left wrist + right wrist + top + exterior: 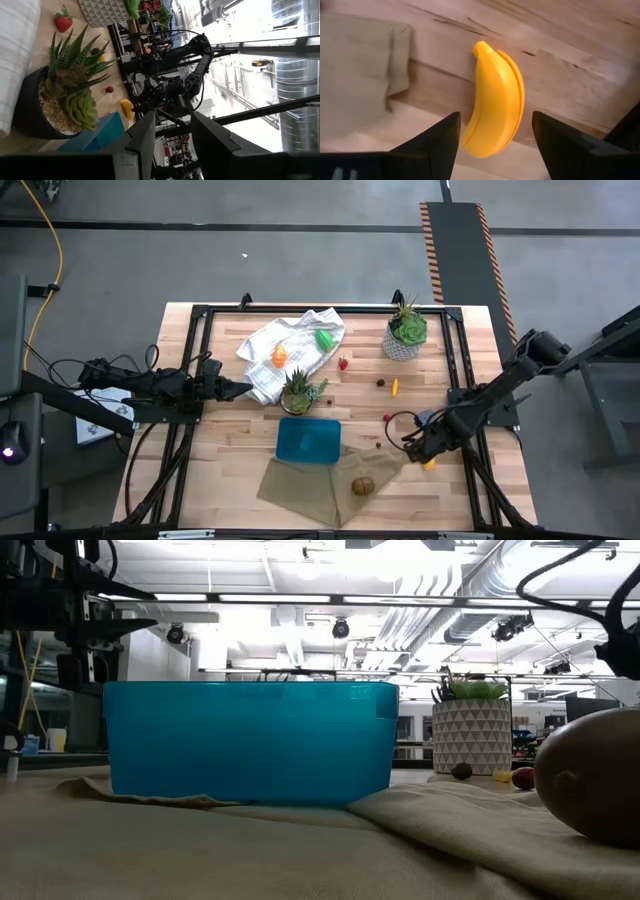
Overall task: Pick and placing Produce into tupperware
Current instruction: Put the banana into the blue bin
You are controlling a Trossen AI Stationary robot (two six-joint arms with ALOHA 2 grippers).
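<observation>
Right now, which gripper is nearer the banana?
Right. The right gripper hovers directly over the banana, fingers open either side of it. The left gripper sits far across the table by the white towel.

A yellow banana (496, 100) lies flat on the pale wooden table (570, 75), its stem end pointing away from the camera. The right gripper (496, 142) hangs over it with its two dark fingers (432, 145) spread apart, one on each side of the fruit's near end (neither visibly touching it). A tan cloth (355, 70) lies beside the banana
</observation>
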